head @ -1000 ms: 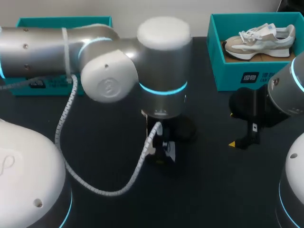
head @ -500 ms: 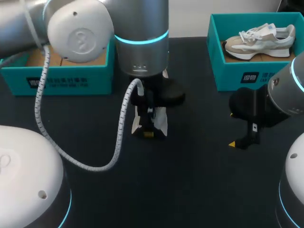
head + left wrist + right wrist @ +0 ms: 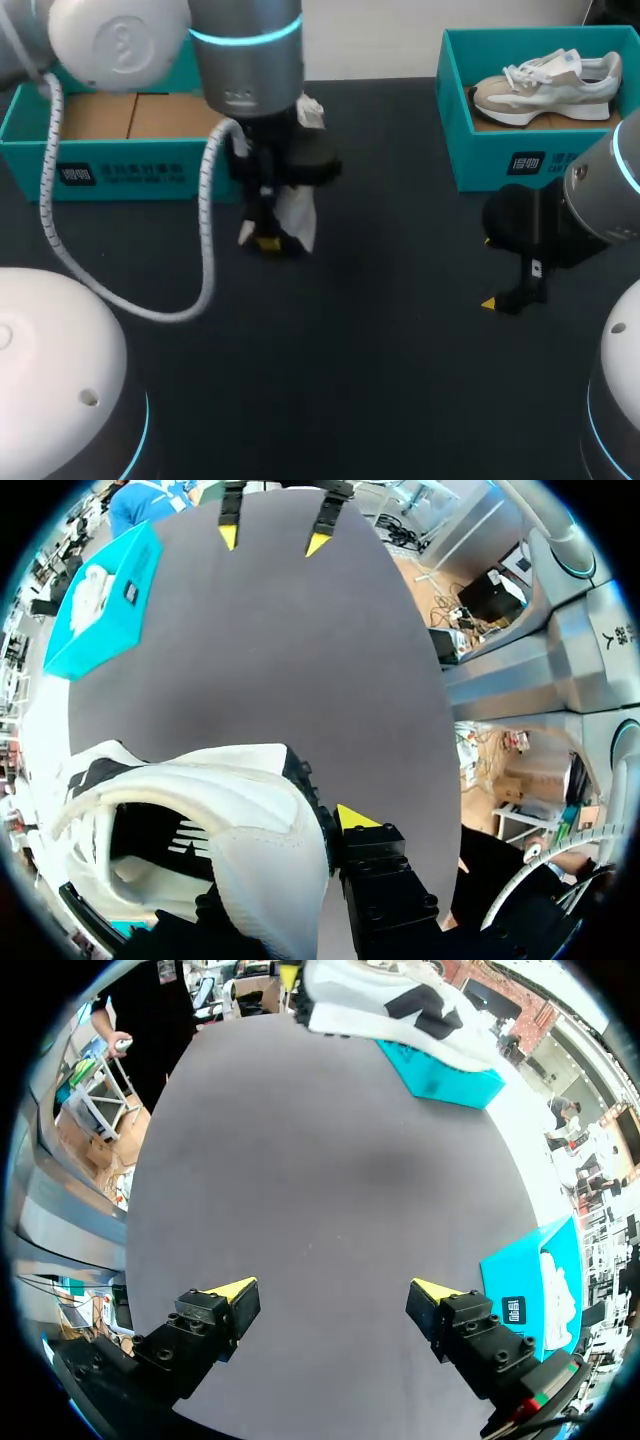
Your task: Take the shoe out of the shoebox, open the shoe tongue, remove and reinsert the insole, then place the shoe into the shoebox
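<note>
My left gripper is shut on a white shoe with black markings and holds it above the dark table, just right of the left shoebox. In the left wrist view one yellow fingertip presses the outside of the shoe's collar; the other finger is hidden inside the shoe. My right gripper stands open over the table below the right shoebox, with nothing between its fingers. From the right wrist view the held shoe shows far ahead.
The left teal shoebox shows a bare cardboard floor. The right teal shoebox holds a beige and white sneaker. Dark tabletop lies between the two arms.
My left arm has carried the white shoe back and to the left, from the table's middle to beside the left shoebox. The right arm has not moved.
</note>
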Action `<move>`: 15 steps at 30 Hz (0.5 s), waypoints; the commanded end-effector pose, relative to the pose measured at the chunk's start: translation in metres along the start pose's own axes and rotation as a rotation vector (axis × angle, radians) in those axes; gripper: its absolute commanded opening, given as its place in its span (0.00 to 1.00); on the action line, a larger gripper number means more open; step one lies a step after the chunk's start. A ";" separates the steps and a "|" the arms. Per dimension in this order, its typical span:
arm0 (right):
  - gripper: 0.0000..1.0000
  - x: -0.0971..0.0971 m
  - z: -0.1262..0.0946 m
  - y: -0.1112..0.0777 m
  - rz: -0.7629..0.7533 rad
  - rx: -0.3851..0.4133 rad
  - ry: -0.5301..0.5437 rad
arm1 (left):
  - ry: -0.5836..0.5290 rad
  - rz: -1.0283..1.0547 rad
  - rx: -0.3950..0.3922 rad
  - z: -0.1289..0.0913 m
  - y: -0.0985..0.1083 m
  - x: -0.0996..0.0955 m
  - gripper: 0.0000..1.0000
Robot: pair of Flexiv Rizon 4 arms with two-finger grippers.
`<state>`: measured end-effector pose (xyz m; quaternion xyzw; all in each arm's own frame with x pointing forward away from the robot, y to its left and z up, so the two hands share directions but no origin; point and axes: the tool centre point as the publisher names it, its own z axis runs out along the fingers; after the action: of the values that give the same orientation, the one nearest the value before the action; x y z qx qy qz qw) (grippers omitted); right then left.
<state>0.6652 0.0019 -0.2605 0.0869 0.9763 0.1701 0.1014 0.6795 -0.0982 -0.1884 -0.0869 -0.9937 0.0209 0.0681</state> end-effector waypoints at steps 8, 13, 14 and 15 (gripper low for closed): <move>1.00 0.002 0.001 0.000 0.000 0.000 -0.004 | -0.024 0.074 0.025 -0.047 0.132 -0.020 0.00; 1.00 0.002 0.001 0.000 0.000 0.000 -0.004 | -0.039 0.105 -0.002 -0.054 0.186 -0.042 0.00; 1.00 0.002 0.001 0.000 0.000 0.000 -0.004 | -0.015 0.117 0.023 -0.057 0.197 -0.046 0.00; 1.00 0.002 0.001 0.000 0.000 0.000 -0.004 | -0.027 0.108 0.018 -0.060 0.207 -0.052 0.00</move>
<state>0.6652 0.0019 -0.2605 0.0869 0.9763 0.1701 0.1014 0.7513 0.0371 -0.1511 -0.1411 -0.9888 -0.0001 0.0490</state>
